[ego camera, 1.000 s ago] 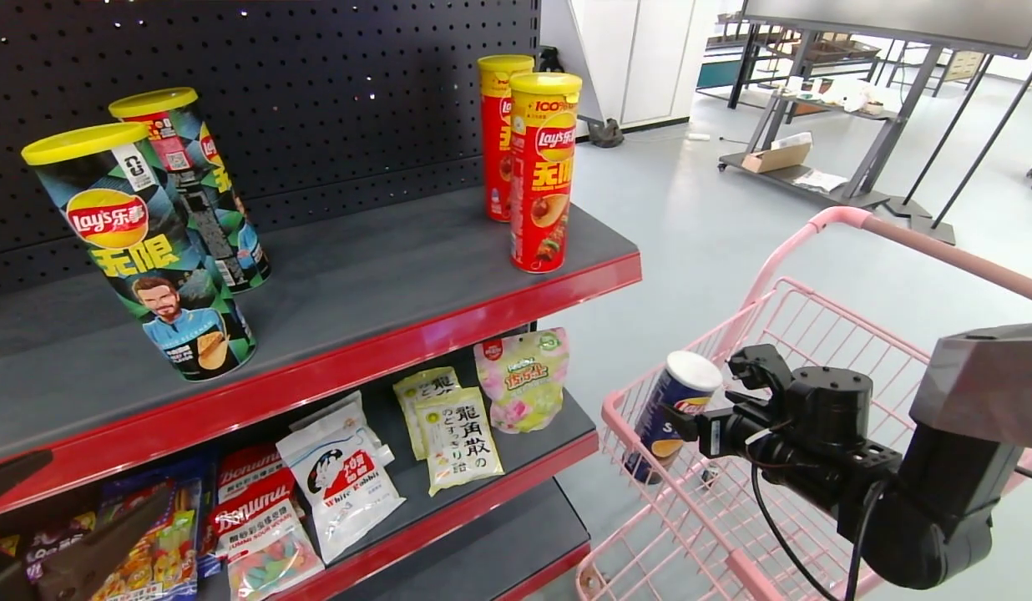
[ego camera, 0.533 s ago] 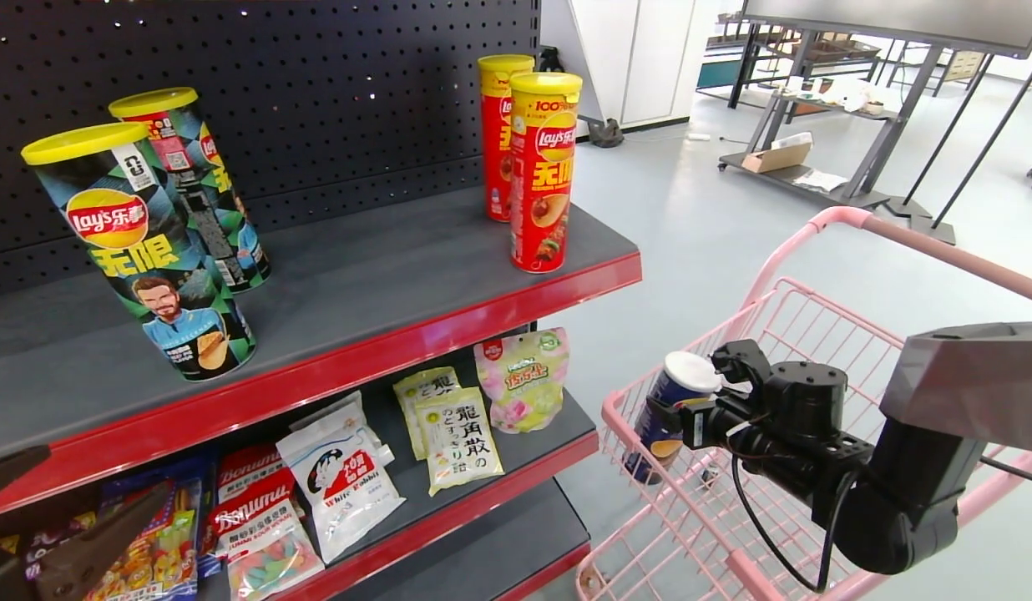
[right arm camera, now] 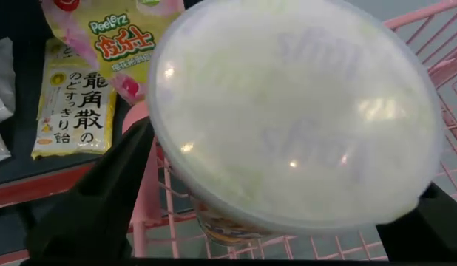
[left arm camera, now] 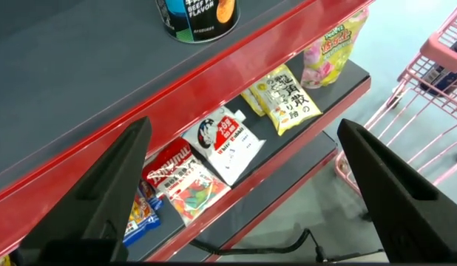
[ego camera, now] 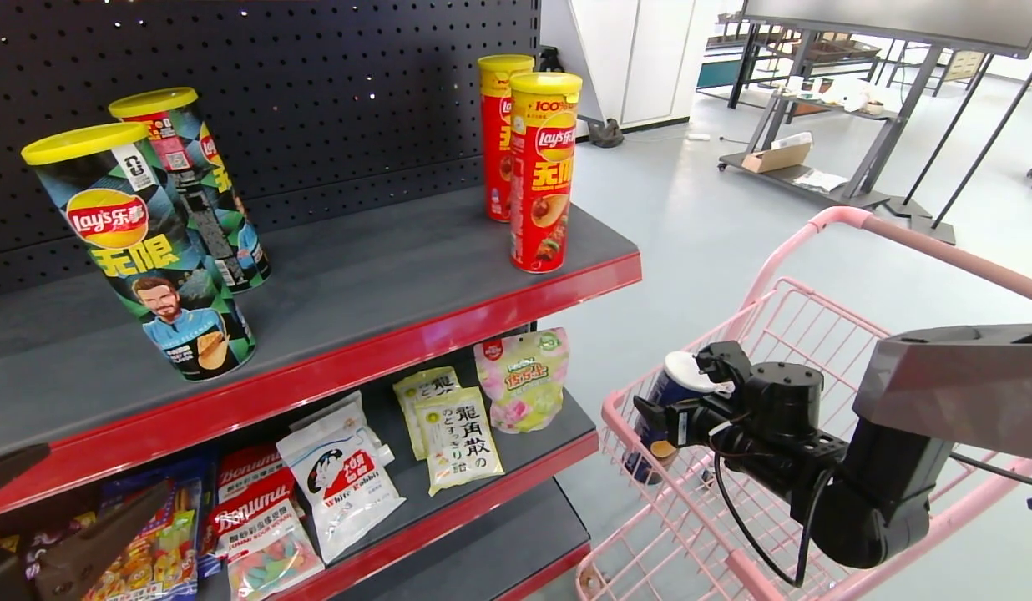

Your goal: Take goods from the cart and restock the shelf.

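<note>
Just inside the pink cart's (ego camera: 604, 417) corner nearest the shelf (ego camera: 499, 309), a dark blue chip can (ego camera: 656, 442) with a white lid stands upright. The right pincer (ego camera: 675, 382) is at its top, grip unclear. The left pincer (left arm camera: 243, 129) gapes wide.

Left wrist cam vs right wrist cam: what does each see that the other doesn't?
Left wrist: red-edged grey top shelf, dark chip can's base, white snack pouch. Right wrist: translucent white lid of the blue chip can, close up. Both: yellow paper sachet, pink-and-green pouch, pink wire cart.
</note>
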`<state>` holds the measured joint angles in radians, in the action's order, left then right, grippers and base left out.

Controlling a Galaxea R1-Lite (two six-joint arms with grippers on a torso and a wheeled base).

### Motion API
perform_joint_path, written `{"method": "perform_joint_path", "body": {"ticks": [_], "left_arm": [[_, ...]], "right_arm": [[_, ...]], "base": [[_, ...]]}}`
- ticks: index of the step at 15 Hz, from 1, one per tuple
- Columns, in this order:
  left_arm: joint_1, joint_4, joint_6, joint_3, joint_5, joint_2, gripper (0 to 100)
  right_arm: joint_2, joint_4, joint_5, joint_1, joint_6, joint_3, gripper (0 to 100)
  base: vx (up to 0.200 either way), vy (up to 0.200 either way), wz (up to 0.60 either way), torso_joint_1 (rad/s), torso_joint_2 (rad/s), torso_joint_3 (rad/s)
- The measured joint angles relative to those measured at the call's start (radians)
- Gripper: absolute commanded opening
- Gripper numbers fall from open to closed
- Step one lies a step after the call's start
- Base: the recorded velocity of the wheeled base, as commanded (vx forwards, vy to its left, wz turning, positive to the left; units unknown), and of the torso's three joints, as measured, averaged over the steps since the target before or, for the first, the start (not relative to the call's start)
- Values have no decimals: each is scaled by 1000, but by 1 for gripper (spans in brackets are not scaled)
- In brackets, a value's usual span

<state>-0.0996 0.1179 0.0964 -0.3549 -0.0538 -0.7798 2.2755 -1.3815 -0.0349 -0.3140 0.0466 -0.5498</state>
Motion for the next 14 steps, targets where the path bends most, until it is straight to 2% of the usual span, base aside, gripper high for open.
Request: {"method": "perform_joint_path", "body": {"ticks": [6, 10, 12, 14], "left_arm": [[0, 0, 1, -3, -1, -10, 100], [0, 0, 2, -15, -5, -21, 100], [-1, 0, 2, -26, -7, -35, 100], [-3, 1, 2, -28, -10, -45, 100]], "right_arm": [[10, -10, -14, -21, 1, 7, 0], [-83, 11, -100, -33, -56, 17, 0], [-187, 84, -114, -26, -117, 13, 0], [-322, 248, -127, -19, -145, -7, 0]], "base": [[0, 0, 0, 0, 0, 0], [0, 0, 0, 0, 0, 0], [0, 0, 0, 0, 0, 0], [0, 0, 0, 0, 0, 0]]}}
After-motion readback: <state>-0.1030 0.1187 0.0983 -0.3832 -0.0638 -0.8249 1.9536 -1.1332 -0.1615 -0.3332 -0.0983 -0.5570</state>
